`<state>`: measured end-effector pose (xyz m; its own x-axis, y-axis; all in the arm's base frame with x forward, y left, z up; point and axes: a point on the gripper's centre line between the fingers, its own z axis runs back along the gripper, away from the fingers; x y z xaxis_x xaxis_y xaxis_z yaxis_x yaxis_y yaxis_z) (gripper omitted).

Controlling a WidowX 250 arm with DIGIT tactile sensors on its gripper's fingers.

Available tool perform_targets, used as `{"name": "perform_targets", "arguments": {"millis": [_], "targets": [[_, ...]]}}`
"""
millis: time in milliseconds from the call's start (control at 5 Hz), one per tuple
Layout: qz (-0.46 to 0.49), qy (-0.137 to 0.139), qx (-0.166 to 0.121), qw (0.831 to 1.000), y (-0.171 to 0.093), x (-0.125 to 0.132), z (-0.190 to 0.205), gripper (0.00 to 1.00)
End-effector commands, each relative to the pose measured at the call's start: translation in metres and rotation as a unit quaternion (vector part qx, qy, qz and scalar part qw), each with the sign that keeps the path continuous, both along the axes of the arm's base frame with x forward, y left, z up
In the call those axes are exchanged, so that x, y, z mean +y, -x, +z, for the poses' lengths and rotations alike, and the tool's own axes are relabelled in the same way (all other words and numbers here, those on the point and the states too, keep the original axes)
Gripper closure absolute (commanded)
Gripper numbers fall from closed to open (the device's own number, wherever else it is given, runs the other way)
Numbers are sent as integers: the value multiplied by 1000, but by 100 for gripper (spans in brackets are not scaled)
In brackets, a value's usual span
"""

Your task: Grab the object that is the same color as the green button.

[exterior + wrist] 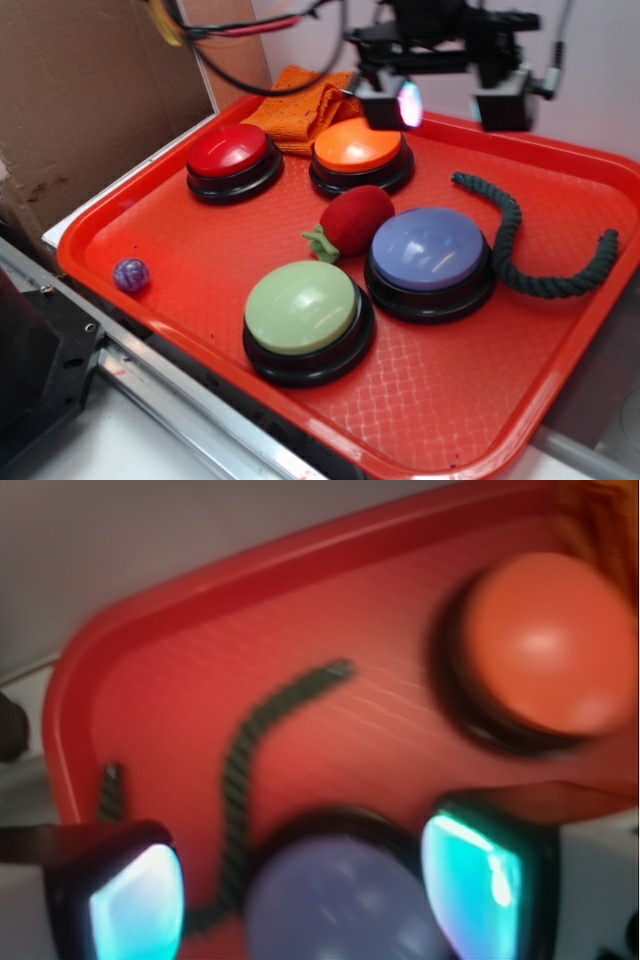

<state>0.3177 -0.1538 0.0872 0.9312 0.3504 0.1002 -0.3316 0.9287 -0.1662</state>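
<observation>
1. A red plastic tray [470, 400] with a waffle-textured floor fills most of the exterior view, and everything of interest sits on it.
2. The dark green rope [520, 262] lies at the right of the frame, on the tray floor. It is a thick twisted cord, its strands plainly showing, bent into a loose hook: one blunt end points toward the upper middle, the body runs down past the lavender-blue button [429, 252], then sweeps right and curls up to its other end near the tray's right rim.
3. The rope passes just beside the lavender-blue button; I cannot tell whether they touch.
4. In the blurred wrist view the rope [243, 780] shows as a dark, ribbed S-shaped line across the red floor, left of centre.
5. The pale green button [301, 307], a round dome on a black base, sits lower centre, well apart from the rope.
6. The gripper [452, 100] hangs at the top of the frame, above the tray's far side, its two fingers spread wide with nothing between them.
7. Also on the tray: a red button [228, 152], an orange button [357, 146], a red plush strawberry [352, 221], a small purple ball [131, 274], and an orange cloth [300, 105] at the far edge.
</observation>
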Motion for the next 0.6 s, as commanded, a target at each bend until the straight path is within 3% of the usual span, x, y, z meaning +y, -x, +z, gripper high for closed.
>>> {"name": "perform_targets", "arguments": {"millis": [0,400], "targets": [[-25,6,-12,1000,-34,-14,-13,0],[-42,-13,13,999,-33,-23,-47,0]]}}
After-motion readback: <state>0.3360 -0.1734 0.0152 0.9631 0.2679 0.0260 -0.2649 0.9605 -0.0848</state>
